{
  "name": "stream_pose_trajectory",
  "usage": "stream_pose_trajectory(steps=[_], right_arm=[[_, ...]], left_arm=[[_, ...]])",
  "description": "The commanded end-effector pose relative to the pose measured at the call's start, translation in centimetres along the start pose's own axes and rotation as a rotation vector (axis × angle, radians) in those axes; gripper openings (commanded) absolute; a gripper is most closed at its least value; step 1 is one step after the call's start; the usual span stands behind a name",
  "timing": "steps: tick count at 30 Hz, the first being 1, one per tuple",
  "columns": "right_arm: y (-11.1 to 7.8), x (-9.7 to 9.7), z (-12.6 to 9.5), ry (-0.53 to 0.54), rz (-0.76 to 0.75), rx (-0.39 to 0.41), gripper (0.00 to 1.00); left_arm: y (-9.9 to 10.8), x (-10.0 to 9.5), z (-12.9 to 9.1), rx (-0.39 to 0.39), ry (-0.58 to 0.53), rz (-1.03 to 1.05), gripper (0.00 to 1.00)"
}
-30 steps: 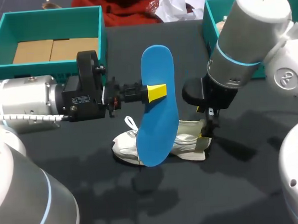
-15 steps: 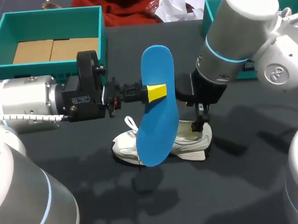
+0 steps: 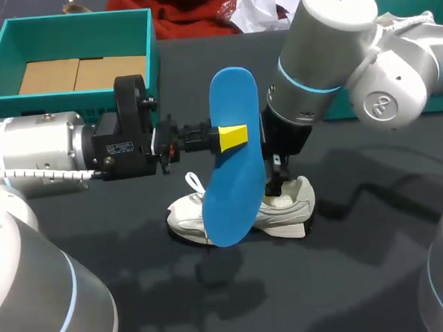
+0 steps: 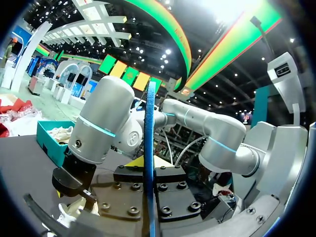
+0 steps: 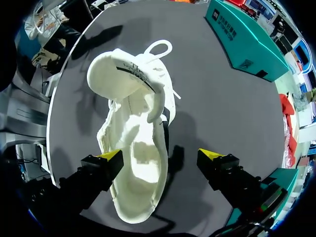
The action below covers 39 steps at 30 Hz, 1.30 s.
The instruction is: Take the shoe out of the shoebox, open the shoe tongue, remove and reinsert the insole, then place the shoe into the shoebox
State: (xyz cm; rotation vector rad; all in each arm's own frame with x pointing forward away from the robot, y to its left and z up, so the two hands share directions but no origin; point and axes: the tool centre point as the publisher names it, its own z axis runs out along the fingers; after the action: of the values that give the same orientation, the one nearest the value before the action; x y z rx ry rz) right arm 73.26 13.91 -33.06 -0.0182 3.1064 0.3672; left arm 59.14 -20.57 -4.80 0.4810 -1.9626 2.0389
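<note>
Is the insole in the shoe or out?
Out: the left gripper holds the blue insole upright, outside the white shoe.

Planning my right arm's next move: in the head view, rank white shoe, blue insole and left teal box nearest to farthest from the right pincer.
1. white shoe, directly under the right pincer.
2. blue insole, upright beside it, on its left.
3. teal box, at the table's back left.

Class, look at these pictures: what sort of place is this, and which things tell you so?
Probably a trade-show hall: a dark table where the left gripper holds a blue insole above a white shoe, near a teal shoebox.
</note>
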Motion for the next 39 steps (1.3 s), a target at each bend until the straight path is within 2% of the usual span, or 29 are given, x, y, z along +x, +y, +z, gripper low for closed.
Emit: stream_pose_trajectory(steps=[1, 7, 14, 27, 28, 29, 30, 31, 33, 36, 39], right_arm=[[0.2, -0.1, 1.4, -0.001, -0.004, -0.009, 1.0], [0.4, -0.2, 2.3, -0.002, 0.003, 0.007, 1.0], [0.7, -0.3, 3.5, 0.008, 0.015, 0.07, 1.0], [0.7, -0.5, 4.3, 0.022, 0.029, 0.084, 0.98], [0.8, -0.5, 4.4, 0.023, 0.029, 0.086, 0.92], [0.8, -0.6, 4.4, 0.023, 0.03, 0.089, 0.76], [0.8, -0.6, 4.5, 0.027, 0.031, 0.09, 0.51], [0.9, -0.6, 4.5, 0.03, 0.031, 0.092, 0.47], [0.9, -0.6, 4.7, 0.039, 0.032, 0.099, 0.35], [0.9, -0.6, 4.8, 0.047, 0.034, 0.108, 0.0], [1.0, -0.6, 4.8, 0.051, 0.037, 0.122, 0.0]], left_arm=[[-0.2, 1.0, 0.4, 0.008, -0.04, 0.001, 0.0], [-0.2, 1.0, 0.4, 0.008, -0.04, 0.001, 0.0], [-0.2, 1.0, 0.4, 0.008, -0.04, 0.001, 0.0], [-0.2, 1.0, 0.4, 0.008, -0.04, 0.001, 0.0], [-0.2, 1.0, 0.4, 0.008, -0.04, 0.001, 0.0], [-0.2, 1.0, 0.4, 0.008, -0.04, 0.001, 0.0], [-0.2, 1.0, 0.4, 0.008, -0.04, 0.001, 0.0], [-0.2, 1.0, 0.4, 0.008, -0.04, 0.001, 0.0], [-0.2, 1.0, 0.4, 0.008, -0.04, 0.001, 0.0], [-0.2, 1.0, 0.4, 0.008, -0.04, 0.001, 0.0], [-0.2, 1.0, 0.4, 0.008, -0.04, 0.001, 0.0]])
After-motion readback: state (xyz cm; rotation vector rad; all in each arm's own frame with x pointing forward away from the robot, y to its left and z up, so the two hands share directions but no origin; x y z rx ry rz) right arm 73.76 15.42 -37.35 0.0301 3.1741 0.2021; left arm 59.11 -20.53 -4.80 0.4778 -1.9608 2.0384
